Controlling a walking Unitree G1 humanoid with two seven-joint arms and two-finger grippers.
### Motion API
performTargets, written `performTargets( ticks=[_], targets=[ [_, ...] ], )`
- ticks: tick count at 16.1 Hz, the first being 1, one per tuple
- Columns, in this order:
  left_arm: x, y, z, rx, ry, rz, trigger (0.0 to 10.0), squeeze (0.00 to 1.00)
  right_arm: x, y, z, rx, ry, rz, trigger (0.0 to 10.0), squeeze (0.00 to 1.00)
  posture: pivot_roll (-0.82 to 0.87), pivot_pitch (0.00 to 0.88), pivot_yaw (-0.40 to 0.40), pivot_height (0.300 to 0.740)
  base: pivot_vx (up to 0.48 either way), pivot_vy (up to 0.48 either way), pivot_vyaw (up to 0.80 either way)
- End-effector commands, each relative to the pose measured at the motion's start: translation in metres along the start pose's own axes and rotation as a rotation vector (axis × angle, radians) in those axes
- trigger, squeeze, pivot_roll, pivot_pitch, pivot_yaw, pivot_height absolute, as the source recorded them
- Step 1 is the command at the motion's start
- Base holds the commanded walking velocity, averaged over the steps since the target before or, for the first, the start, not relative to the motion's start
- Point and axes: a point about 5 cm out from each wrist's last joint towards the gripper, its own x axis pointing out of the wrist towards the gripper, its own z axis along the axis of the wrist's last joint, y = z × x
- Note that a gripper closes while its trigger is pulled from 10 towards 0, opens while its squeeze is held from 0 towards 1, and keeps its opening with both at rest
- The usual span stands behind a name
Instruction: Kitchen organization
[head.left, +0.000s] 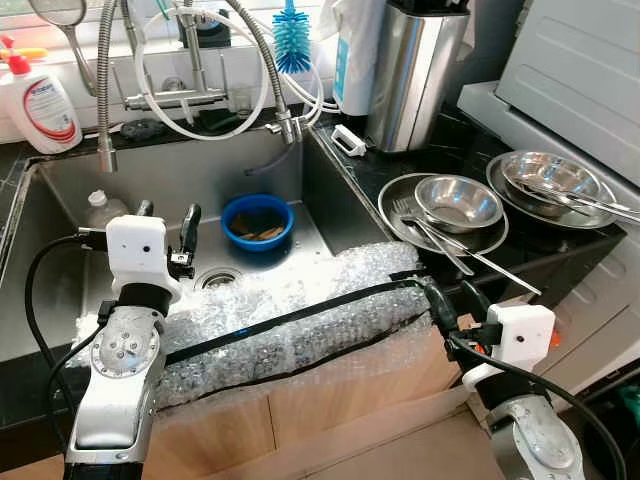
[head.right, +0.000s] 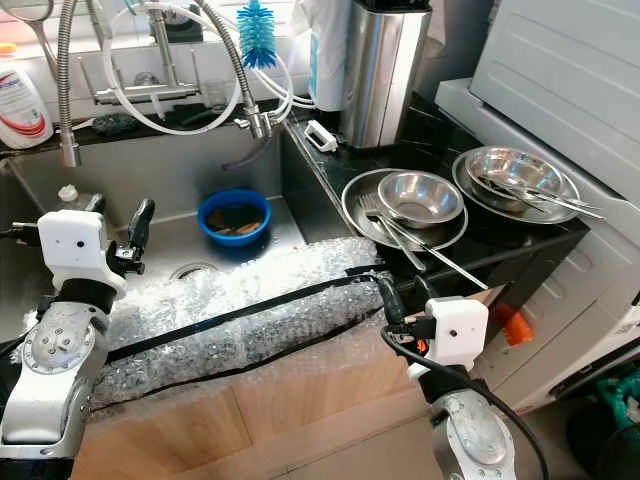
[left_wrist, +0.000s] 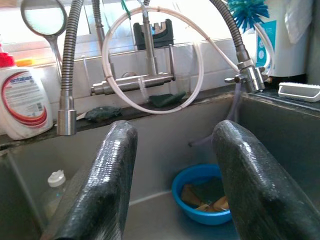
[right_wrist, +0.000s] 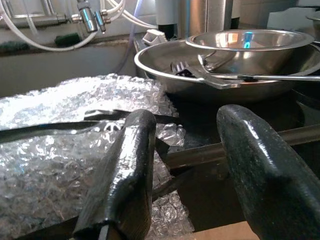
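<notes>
Grippers: left gripper (head.left: 165, 235) and right gripper (head.left: 448, 300), both spread wide, holding nothing. Blue bowl (head.left: 257, 221) sits beyond the left; steel bowls (head.left: 458, 203) and cutlery beyond the right. Organizing looks barely begun.

Parted claw (right_wrist: 182, 175) over bubble wrap (right_wrist: 60, 150)
</notes>
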Motion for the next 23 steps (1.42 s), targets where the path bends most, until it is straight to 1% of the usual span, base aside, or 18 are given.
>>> performTargets(
  ticks=[1, 3, 4, 6, 11, 15, 17, 23],
  targets=[
    [0.003, -0.003, 0.003, 0.007, -0.022, -0.01, 10.0, 0.0, 0.0, -0.004, 0.005, 0.018, -0.027, -0.021, 10.0, 0.0, -0.01, 0.043, -0.033, 0.74, 0.0, 0.0, 0.0],
    [0.003, -0.002, 0.003, 0.008, -0.023, -0.01, 10.0, 0.0, 0.006, -0.007, 0.009, 0.02, -0.048, -0.036, 10.0, 0.0, -0.01, 0.043, -0.034, 0.74, 0.0, 0.0, 0.0],
    [0.003, -0.002, 0.003, 0.009, -0.022, -0.01, 10.0, 0.0, 0.008, -0.009, 0.011, 0.044, -0.059, -0.051, 10.0, 0.0, 0.0, 0.043, -0.035, 0.74, 0.0, 0.0, 0.0],
    [0.003, -0.002, 0.002, 0.011, -0.019, -0.01, 10.0, 0.0, 0.011, -0.009, 0.01, 0.027, -0.055, -0.039, 10.0, 0.0, 0.0, 0.042, -0.035, 0.74, 0.0, 0.0, 0.0],
    [0.003, -0.006, 0.001, 0.014, -0.016, -0.024, 10.0, 0.0, 0.018, -0.001, 0.012, 0.037, -0.064, 0.011, 10.0, 0.0, 0.0, 0.038, -0.037, 0.74, 0.0, 0.0, 0.0],
    [0.002, -0.007, 0.0, 0.03, -0.009, -0.039, 10.0, 0.0, 0.022, -0.001, 0.014, 0.023, -0.075, 0.0, 10.0, 0.0, 0.0, 0.032, -0.037, 0.74, 0.0, 0.0, 0.0],
    [0.002, -0.006, -0.001, 0.029, -0.005, -0.033, 10.0, 0.0, 0.025, -0.004, 0.014, 0.014, -0.075, -0.016, 10.0, 0.0, 0.01, 0.03, -0.037, 0.74, 0.0, 0.0, 0.0],
    [0.001, -0.008, -0.003, 0.027, -0.002, -0.04, 10.0, 0.0, 0.029, -0.003, 0.012, 0.008, -0.069, -0.021, 10.0, 0.0, 0.01, 0.033, -0.04, 0.74, 0.0, 0.0, 0.0]
  ],
)
